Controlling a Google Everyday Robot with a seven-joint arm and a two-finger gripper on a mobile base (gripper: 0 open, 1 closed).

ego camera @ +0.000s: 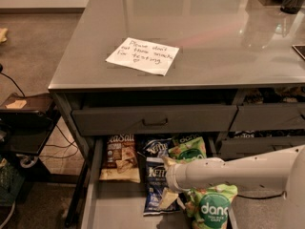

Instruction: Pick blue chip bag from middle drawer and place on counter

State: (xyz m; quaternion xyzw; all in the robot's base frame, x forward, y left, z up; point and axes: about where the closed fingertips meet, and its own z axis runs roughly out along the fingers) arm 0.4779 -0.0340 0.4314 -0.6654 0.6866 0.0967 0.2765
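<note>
The middle drawer [119,211] is pulled open under the counter [219,42]. The blue chip bag [153,178], a glossy blue Kettle bag, lies flat in the drawer's middle. A darker navy Kettle bag [153,147] lies just behind it. My white arm reaches in from the right. My gripper [164,180] hovers right over the blue chip bag's right edge, with one cream finger [168,161] at its far side and the other at its near side, spread apart. The bag's right part is hidden by my gripper.
Two green dang bags [212,208] [189,149] lie under and behind my arm. A brown sea-salt bag [119,159] lies at the drawer's left. The closed top drawer front [155,120] overhangs the back. A white handwritten note [143,56] lies on the counter. A dark cart [24,113] stands at left.
</note>
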